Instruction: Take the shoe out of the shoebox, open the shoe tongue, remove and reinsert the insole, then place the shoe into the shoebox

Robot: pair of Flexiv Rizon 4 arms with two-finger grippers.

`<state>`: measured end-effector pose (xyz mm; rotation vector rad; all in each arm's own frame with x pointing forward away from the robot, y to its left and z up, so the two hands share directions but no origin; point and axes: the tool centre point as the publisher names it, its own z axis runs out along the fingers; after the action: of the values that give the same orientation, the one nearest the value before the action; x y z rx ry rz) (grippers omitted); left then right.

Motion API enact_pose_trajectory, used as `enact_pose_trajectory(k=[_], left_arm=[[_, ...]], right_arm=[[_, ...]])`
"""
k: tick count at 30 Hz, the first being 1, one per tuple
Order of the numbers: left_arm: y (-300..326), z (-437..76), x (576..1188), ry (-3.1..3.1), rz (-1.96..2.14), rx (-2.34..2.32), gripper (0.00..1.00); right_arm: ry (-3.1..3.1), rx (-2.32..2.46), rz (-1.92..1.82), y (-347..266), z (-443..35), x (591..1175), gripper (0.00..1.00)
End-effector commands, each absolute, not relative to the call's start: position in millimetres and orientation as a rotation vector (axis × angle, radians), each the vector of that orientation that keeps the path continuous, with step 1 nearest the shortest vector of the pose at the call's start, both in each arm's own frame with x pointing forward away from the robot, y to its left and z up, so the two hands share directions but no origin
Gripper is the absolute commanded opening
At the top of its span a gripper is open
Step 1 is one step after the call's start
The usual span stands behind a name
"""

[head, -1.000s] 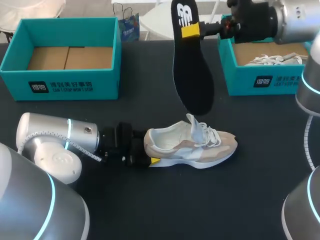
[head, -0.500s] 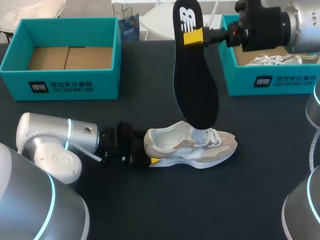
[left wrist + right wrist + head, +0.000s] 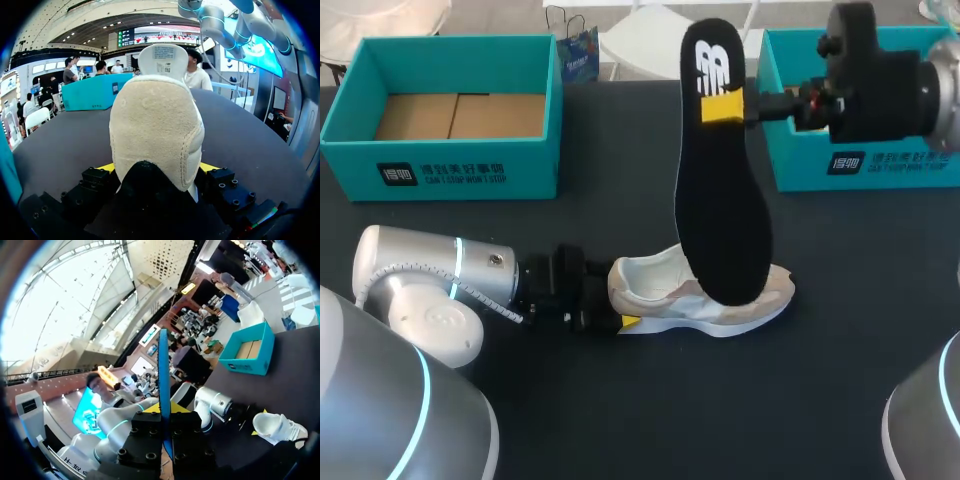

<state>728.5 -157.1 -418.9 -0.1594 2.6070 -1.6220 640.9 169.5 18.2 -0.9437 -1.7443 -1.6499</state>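
A beige and white shoe [image 3: 665,290] lies on its sole on the dark table [image 3: 620,420], toe pointing right. My left gripper [image 3: 616,302] has its fingers on both sides of the heel [image 3: 155,125], with a yellow tip [image 3: 106,167] showing beside it, and is shut on the shoe. My right gripper [image 3: 725,107] is shut on a black insole [image 3: 720,200] near its heel end. The insole hangs upright above the table, and its toe end covers the front of the shoe. In the right wrist view the insole [image 3: 163,365] stands edge-on between my right gripper's [image 3: 165,416] fingers, with the shoe [image 3: 277,427] beyond.
An open teal shoebox [image 3: 450,165] with a bare cardboard floor stands at the back left. A second teal shoebox [image 3: 800,160] stands at the back right, its inside mostly hidden by my right arm.
My right gripper has carried the insole to the right and toward me, so its toe end now overlaps the shoe's front. The left gripper and the shoe have stayed put.
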Motion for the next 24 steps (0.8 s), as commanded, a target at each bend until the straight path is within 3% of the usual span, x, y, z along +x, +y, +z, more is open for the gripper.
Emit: enact_pose_trajectory(k=[1, 24], left_arm=[[-157.7, -420.7, 728.2, 2.611, -1.618, -0.159, 0.0], [-157.7, -420.7, 728.2, 2.611, -1.618, -0.159, 0.0]], right_arm=[[-1.718, -0.976, -1.649, 165.0, 8.3, 625.0, 0.0], [-1.697, -0.975, -1.613, 165.2, 3.5, 618.6, 0.0]])
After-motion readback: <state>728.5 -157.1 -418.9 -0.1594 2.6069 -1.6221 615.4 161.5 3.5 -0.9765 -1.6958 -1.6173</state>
